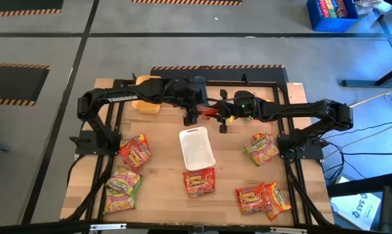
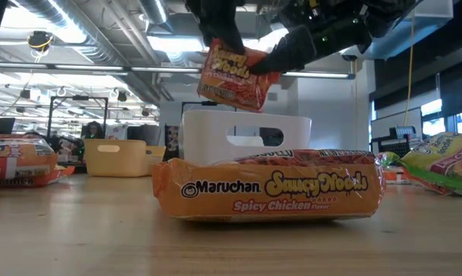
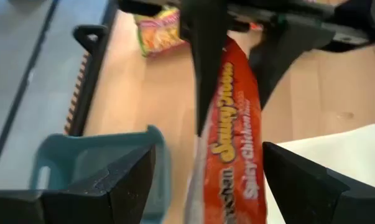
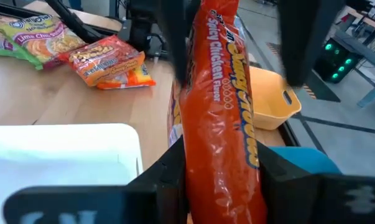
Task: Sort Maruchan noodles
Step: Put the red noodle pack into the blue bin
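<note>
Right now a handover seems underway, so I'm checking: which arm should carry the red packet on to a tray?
Right. Its hand grips the red packet, while the left hand stands open around it.

Several crinkly plastic Maruchan noodle packets point(image 1: 199, 181) were in view: most red-orange, some green-pink point(image 1: 261, 148). Three plastic trays were present: one white point(image 1: 196, 147), one yellow point(image 1: 147, 96), one blue point(image 3: 91, 163).

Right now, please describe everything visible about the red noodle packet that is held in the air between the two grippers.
The red noodle packet is a flat, crinkly, glossy plastic pack printed with yellow lettering and "Spicy Chicken". It hangs in the air, standing on edge, above the far part of the table near the white tray. The right gripper is shut on it, fingers pressing both faces. The left gripper is open on either side of it, apparently not touching.
</note>
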{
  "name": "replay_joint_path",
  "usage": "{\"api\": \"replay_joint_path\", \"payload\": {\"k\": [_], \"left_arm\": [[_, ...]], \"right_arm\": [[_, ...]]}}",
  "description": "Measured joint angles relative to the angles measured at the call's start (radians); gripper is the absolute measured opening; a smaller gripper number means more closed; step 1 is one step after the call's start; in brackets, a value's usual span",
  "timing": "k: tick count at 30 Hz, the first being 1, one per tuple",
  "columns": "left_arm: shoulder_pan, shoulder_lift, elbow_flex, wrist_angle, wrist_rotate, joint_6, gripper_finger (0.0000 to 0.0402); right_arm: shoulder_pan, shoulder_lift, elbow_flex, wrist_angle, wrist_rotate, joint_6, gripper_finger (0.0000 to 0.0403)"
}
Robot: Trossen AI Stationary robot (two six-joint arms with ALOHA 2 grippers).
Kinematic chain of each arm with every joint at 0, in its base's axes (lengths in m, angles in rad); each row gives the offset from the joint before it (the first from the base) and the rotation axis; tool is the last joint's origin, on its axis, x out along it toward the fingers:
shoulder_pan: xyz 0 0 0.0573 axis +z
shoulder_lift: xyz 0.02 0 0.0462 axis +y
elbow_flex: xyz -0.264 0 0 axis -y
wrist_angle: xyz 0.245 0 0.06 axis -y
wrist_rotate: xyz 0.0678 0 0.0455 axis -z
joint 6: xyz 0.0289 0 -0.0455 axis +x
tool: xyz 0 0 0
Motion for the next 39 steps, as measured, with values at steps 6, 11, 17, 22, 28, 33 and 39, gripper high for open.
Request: {"api": "replay_joint_path", "payload": {"k": [6,11,17,22,28,33,39], "left_arm": [[0.000,0.015,0.000,-0.037,0.005,-0.006,0.0271],[0.002,0.015,0.000,-0.042,0.004,-0.012,0.0239],[0.020,0.014,-0.015,-0.065,0.015,-0.009,0.0184],[0.024,0.014,-0.017,-0.064,0.020,-0.006,0.0142],[0.024,0.014,-0.017,-0.064,0.026,0.022,0.0112],[0.024,0.014,-0.017,-0.064,0.025,0.022,0.0110],[0.023,0.014,-0.017,-0.053,0.023,0.021,0.0109]], "right_arm": [[0.000,0.000,0.000,-0.002,0.000,-0.001,0.0085],[0.000,0.000,0.000,-0.001,0.000,-0.002,0.0085],[-0.001,0.000,0.000,0.005,0.002,-0.001,0.0085],[-0.001,-0.001,-0.001,0.007,0.002,0.021,0.0085],[-0.001,-0.001,-0.002,0.016,-0.001,0.041,0.0086],[-0.001,-0.001,-0.002,0.019,0.000,0.047,0.0086],[0.000,-0.016,-0.002,-0.004,0.007,0.065,0.0103]]}}
